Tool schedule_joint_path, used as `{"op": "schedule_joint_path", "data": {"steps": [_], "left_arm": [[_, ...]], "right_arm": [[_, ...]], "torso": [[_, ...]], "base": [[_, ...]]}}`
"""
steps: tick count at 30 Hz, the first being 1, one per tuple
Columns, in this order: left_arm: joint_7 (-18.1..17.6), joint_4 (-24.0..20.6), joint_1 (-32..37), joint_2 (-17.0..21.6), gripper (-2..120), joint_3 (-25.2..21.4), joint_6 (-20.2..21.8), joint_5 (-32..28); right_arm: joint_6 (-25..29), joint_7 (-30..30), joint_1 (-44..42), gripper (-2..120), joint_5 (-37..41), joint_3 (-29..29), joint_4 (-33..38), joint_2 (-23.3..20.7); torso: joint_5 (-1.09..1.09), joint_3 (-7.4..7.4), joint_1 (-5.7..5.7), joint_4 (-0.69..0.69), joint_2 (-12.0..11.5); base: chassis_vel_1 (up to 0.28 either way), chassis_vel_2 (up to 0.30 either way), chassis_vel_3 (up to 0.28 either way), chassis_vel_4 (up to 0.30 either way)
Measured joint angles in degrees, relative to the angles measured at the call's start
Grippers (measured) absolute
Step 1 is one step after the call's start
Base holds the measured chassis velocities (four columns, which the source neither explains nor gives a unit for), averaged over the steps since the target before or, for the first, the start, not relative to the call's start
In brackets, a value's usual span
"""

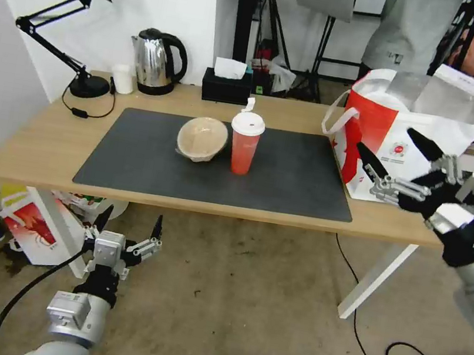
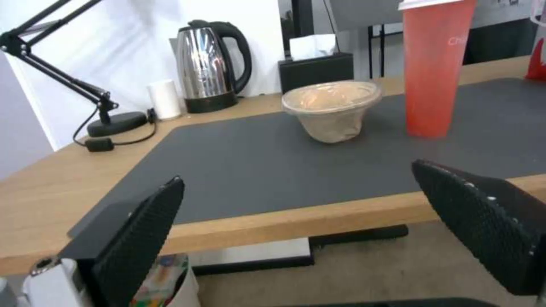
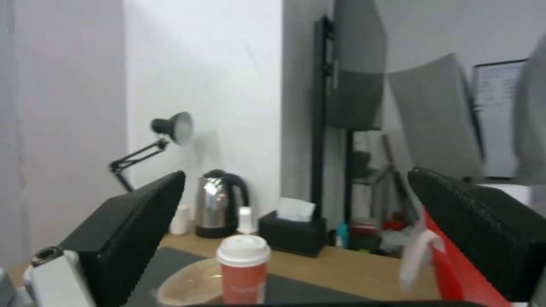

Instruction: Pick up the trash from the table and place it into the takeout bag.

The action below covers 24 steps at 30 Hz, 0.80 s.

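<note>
A: Worktop (image 1: 33, 153) first: light wood on white legs, carrying a dark grey mat (image 1: 284, 178) that gives the throwaways one plain surface to stand on.

B: And the takeout bag (image 1: 386, 134)?

A: It stands at the right end of the worktop, just off the mat's edge, flaps folded up so the foil-lined mouth gapes. I judge it is left open like that so things can be dropped straight in.

B: Where is the right gripper (image 1: 403, 158)?

A: Raised in front of the bag's printed face, jaws spread wide and holding nothing. It sits level with the bag, probably because that arm serves the bag end.

B: The left gripper (image 1: 128, 226)?

A: Low, in front of the worktop's front edge, jaws also wide apart and empty; it looks parked clear of the work.

B: What trash is left out?

A: Two pieces near the mat's middle. The beige paper bowl (image 1: 201, 138) stands upright, its covered mouth turned up. Just beside it on the right, apart by a sliver, the red drink cup (image 1: 244, 146) stands upright with its white lid on.
</note>
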Motion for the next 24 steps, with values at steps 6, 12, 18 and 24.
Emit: {"op": "schedule_joint_path", "data": {"steps": [6, 12, 18, 24], "left_arm": [[0.0, 0.0, 0.0, 0.0, 100, 0.0, 0.0, 0.0], [0.0, 0.0, 0.0, 0.01, 100, -0.01, 0.0, 0.0], [0.0, 0.0, 0.0, 0.0, 100, -0.01, 0.0, 0.0], [0.0, 0.0, 0.0, 0.0, 100, 0.0, 0.0, 0.0]], "right_arm": [[1.86, 2.37, -0.76, 100, -9.16, -5.12, 0.98, 7.13], [4.7, 4.41, -1.72, 100, -15.8, -11.39, 0.97, 14.17], [7.0, 5.61, -2.68, 100, -22.08, -15.6, 0.27, 17.89], [11.39, 6.09, -3.25, 100, -29.36, -20.92, -2.86, 21.25]], "torso": [[-0.01, 0.0, 0.01, 0.0, 0.0], [0.0, 0.01, 0.01, -0.01, 0.0], [-0.01, 0.01, 0.01, 0.0, 0.0], [0.0, 0.01, 0.01, 0.0, 0.0]], "base": [[0.0, 0.0, 0.0, 0.0], [0.0, 0.0, 0.0, 0.0], [0.0, 0.0, 0.0, 0.0], [0.0, 0.0, 0.0, 0.0]]}}
